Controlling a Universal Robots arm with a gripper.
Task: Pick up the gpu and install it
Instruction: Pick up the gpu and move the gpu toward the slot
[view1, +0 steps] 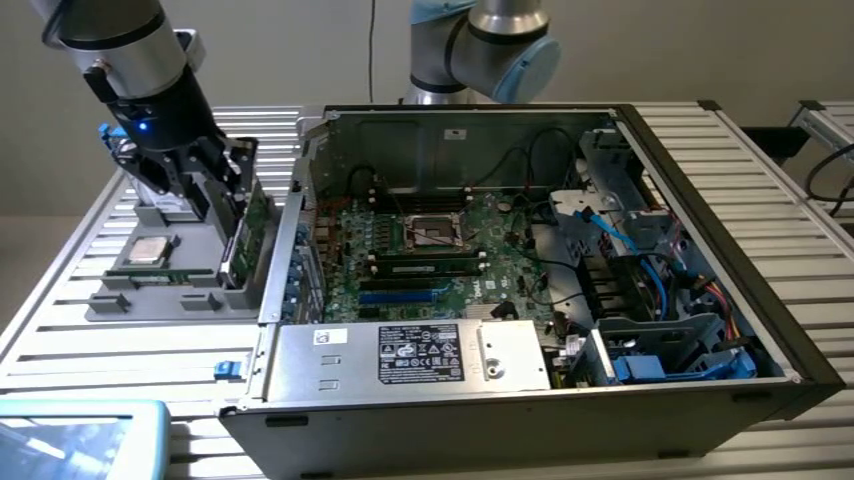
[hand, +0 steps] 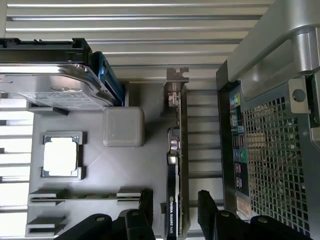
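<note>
the gripper (hand: 176, 204) hung released, jaws spread wide on either side of the gpu (hand: 176, 165) without clasping it. the gpu stood on edge in the grey tray (view1: 160, 300), just beside the open computer case (view1: 534, 430), with a processor chip (view1: 144, 250) nearby.

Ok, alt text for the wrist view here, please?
The open gripper straddles the gpu, which stands on edge in a grey tray, with a gap on each side. The tray, beside the computer case, also holds a processor chip and a drive.
</note>
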